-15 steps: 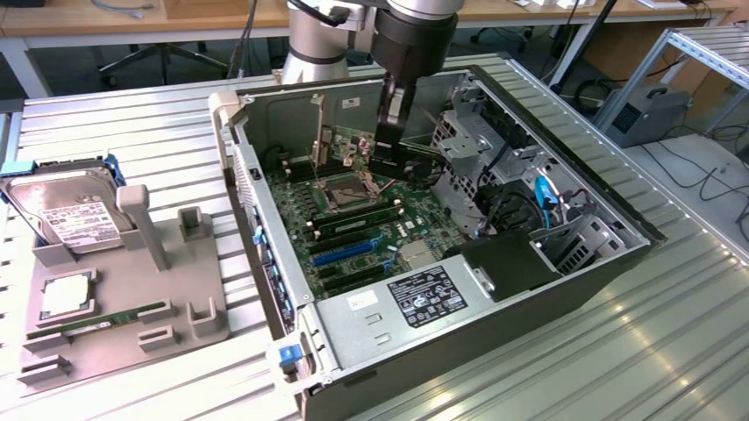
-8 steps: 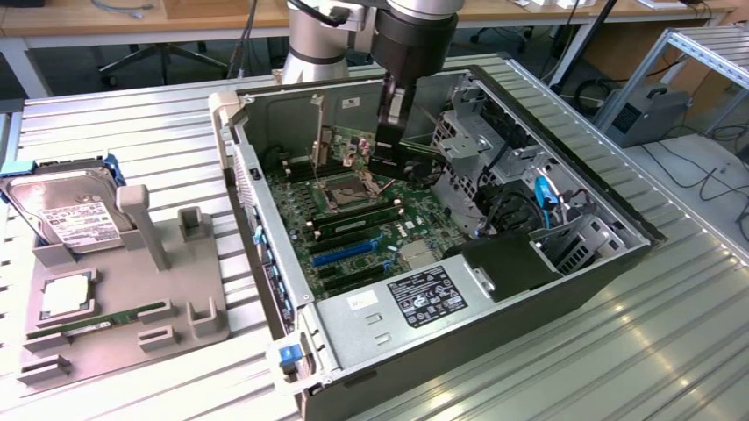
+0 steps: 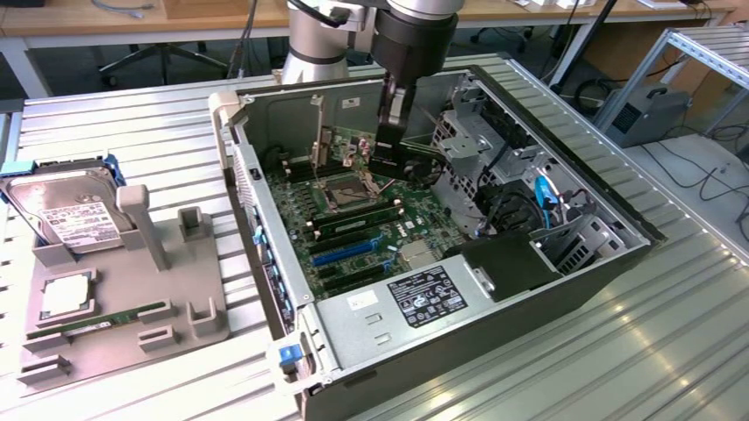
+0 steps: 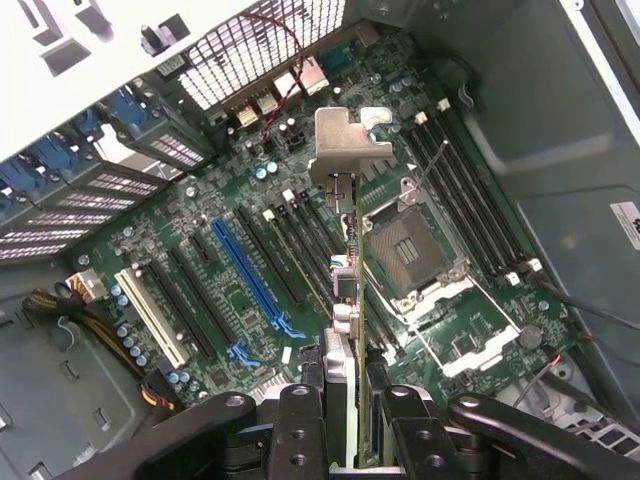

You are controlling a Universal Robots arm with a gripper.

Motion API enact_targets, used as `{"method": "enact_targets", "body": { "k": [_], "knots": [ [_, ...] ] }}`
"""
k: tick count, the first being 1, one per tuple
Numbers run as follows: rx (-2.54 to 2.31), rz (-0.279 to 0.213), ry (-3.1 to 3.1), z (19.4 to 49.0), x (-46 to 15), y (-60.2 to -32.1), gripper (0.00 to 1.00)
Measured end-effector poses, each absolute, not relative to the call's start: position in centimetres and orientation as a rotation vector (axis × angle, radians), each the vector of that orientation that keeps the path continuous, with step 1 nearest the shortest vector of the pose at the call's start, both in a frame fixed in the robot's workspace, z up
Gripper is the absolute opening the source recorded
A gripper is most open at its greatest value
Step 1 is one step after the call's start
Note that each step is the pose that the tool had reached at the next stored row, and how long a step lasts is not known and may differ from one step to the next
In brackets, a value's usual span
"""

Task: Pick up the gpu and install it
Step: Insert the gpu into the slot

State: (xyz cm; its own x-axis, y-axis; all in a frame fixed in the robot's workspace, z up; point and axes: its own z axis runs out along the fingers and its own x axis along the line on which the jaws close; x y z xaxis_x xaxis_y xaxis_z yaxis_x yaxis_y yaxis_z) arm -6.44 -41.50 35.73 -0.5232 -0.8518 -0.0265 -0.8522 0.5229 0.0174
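Note:
My gripper (image 3: 391,123) hangs inside the open computer case (image 3: 609,263), shut on the gpu (image 3: 404,162), a thin dark card held upright above the motherboard (image 3: 351,228). In the wrist view the gpu (image 4: 352,300) appears edge-on between my gripper's (image 4: 352,425) two fingers (image 4: 303,420), its silvery end bracket (image 4: 345,145) pointing away toward the case's rear grille. The card hovers over the black expansion slots, between the long blue slot (image 4: 250,270) and the bare CPU socket (image 4: 410,245). It is not touching the board.
At the exterior view's left, a grey fixture (image 3: 175,263) holds a hard drive (image 3: 70,210), a CPU (image 3: 65,294) and a green RAM stick (image 3: 100,320). Inside the case a drive cage (image 3: 480,140), cables (image 3: 545,197) and a labelled power supply (image 3: 427,298) crowd the motherboard.

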Motion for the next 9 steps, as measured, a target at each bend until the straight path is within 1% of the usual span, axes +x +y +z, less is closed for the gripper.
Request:
{"method": "enact_targets", "body": {
  "k": [9],
  "knots": [
    [-1.553, 0.044, 2.714, 35.73, -6.44, -41.50, 0.27]
  ]
}}
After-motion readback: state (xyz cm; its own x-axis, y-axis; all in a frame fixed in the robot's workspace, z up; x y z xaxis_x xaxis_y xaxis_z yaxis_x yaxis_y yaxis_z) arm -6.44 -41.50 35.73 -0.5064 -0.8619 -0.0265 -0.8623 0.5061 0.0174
